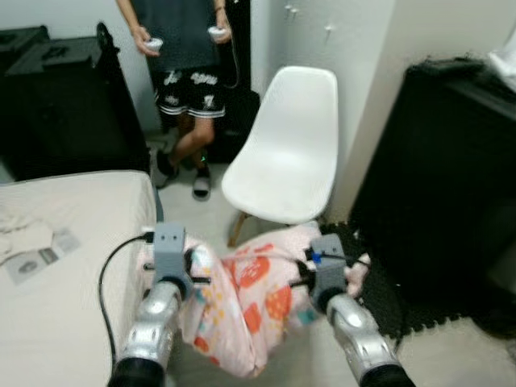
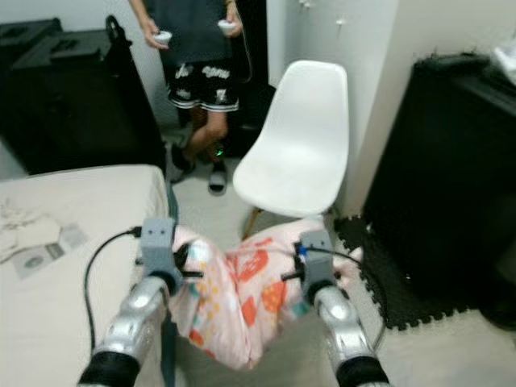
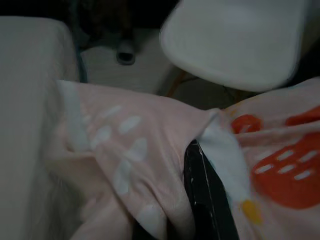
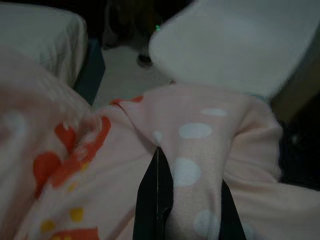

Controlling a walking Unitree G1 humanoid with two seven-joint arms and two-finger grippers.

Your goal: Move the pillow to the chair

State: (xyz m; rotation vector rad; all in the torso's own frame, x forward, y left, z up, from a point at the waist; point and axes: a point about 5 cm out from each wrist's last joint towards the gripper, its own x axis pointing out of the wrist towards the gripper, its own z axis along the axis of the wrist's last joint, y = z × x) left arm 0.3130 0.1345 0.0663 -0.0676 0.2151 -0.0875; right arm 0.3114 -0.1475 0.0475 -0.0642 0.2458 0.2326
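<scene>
You have the pillow (image 1: pixel 242 310) pinched at both ends — your left gripper (image 3: pixel 197 165) is clenched on a fold of its pink cloth, and your right gripper (image 4: pixel 187 185) grasps a bunched, white-dotted corner between its fingers (image 4: pixel 155 200). The pillow hangs between your two grippers, off the floor, beside the bed (image 1: pixel 72 266). Just beyond your fingertips sits the white chair (image 1: pixel 286 153), seat bare. A person (image 1: pixel 189 56) stands behind it holding controllers.
</scene>
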